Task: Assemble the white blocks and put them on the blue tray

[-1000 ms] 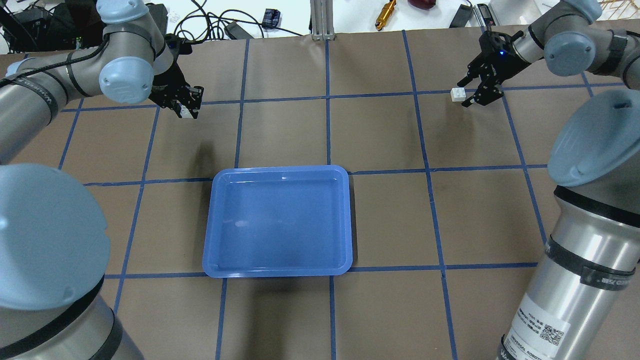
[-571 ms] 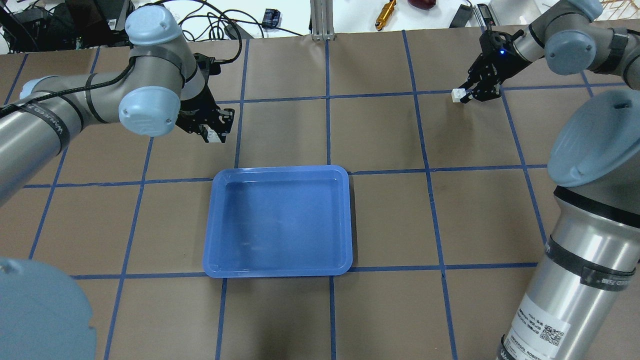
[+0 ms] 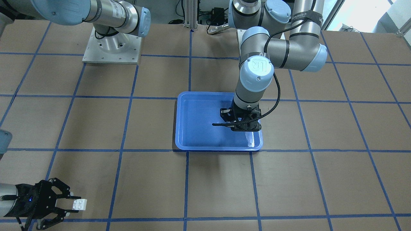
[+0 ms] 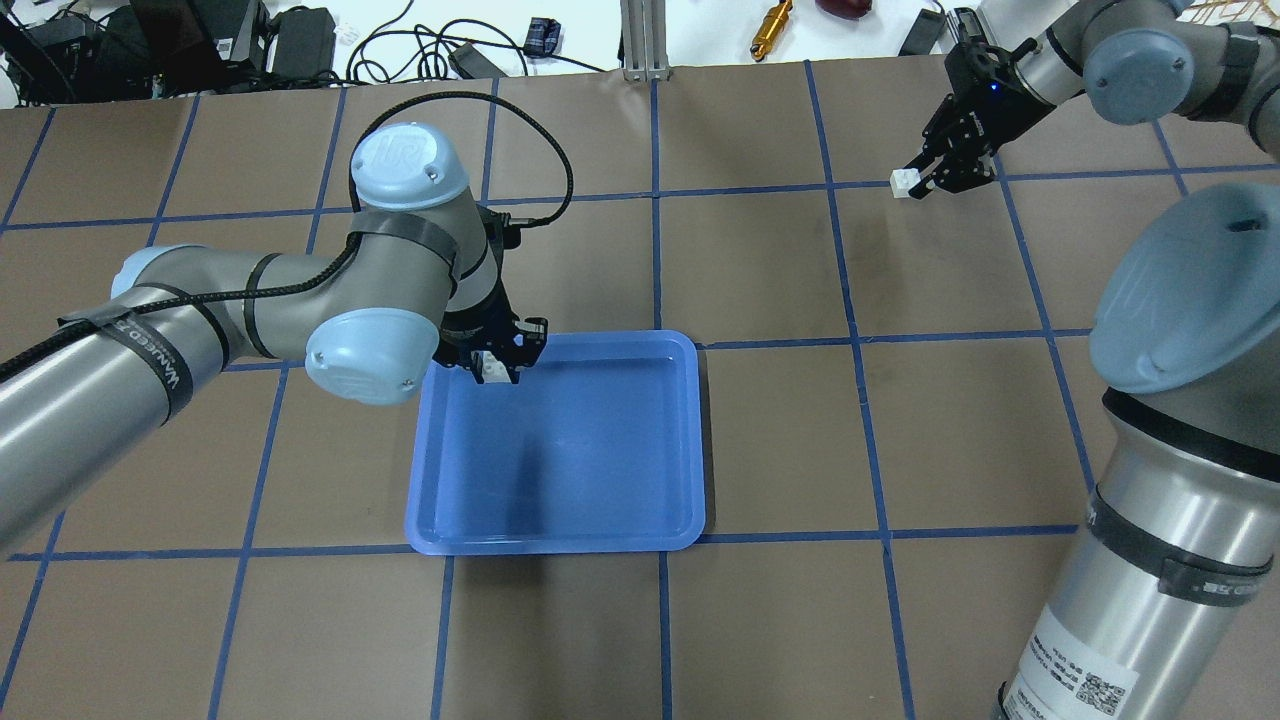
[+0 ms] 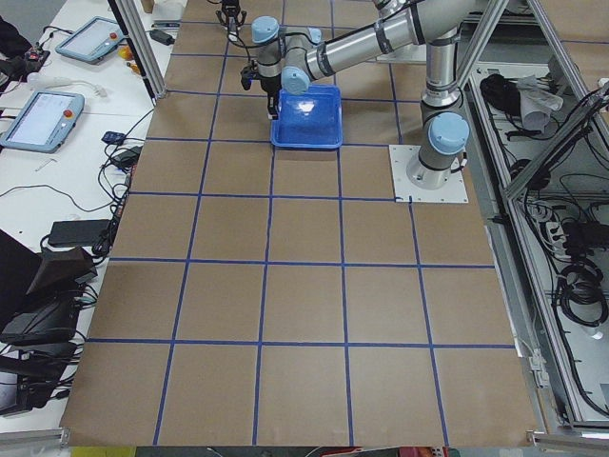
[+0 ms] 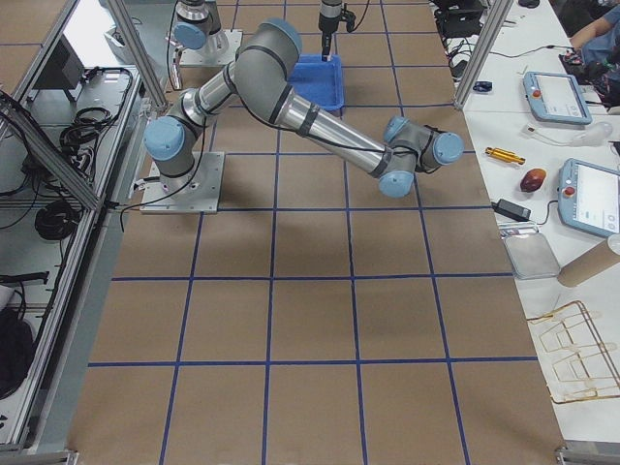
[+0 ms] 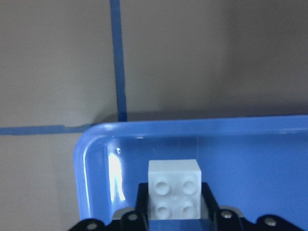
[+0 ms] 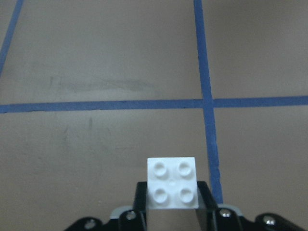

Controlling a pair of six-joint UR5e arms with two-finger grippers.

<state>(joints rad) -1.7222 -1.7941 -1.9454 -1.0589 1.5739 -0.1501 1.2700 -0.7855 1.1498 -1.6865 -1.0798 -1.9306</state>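
The blue tray [image 4: 560, 470] lies at the table's middle. My left gripper [image 4: 497, 365] is shut on a white block [image 4: 490, 368] and holds it above the tray's far left corner. The left wrist view shows that block [image 7: 173, 195] studs up between the fingers, with the tray's rim [image 7: 96, 139] below. My right gripper [image 4: 920, 183] is shut on the other white block [image 4: 904, 183] at the far right, over a blue tape line. The right wrist view shows this block [image 8: 172, 182] above bare table. In the front view the right gripper [image 3: 72, 204] and its block [image 3: 79, 204] are at bottom left.
The brown table [image 4: 780, 420] carries a grid of blue tape. Cables, a brass tool [image 4: 772, 28] and small devices lie beyond the far edge. My left arm's wrist [image 4: 365, 355] hangs beside the tray's left side.
My left arm has swung right and toward the robot with its block, from the far left to over the tray's corner. My right gripper has shut on its block and shifted slightly.
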